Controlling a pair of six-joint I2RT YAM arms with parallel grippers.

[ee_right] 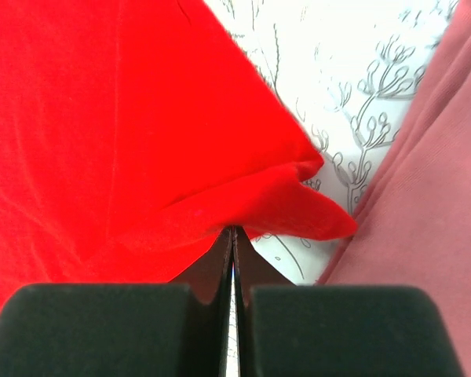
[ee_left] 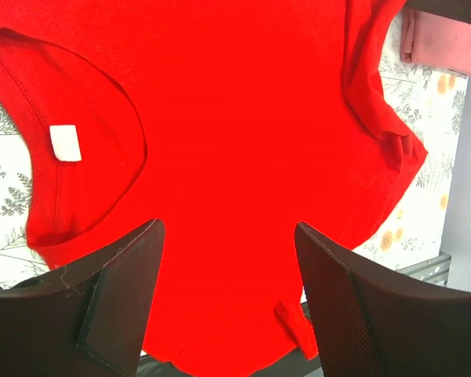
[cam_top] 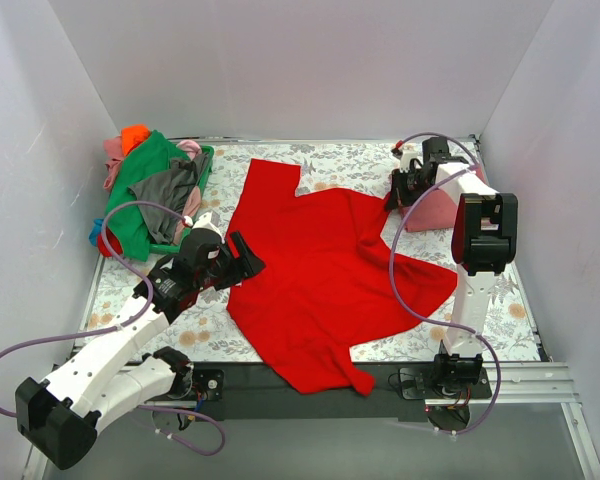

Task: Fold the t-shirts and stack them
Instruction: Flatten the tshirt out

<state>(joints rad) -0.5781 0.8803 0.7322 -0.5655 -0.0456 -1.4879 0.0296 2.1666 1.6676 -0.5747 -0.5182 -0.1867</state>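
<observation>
Lying spread on the flowered table cloth: one large red shirt, a gripper at either side.
Far left corner: pile of shirts, green and grey on top, apart from the red shirt. Left gripper: fingers wide, empty, over the red shirt beside its collar. Right gripper: fingers pressed together, pinching the red shirt's far right edge. Rose shirt: just beside that gripper.

No readable text anywhere. Only label: white neck tag inside the red t-shirt collar, ahead-left of the left gripper, with no print legible.
</observation>
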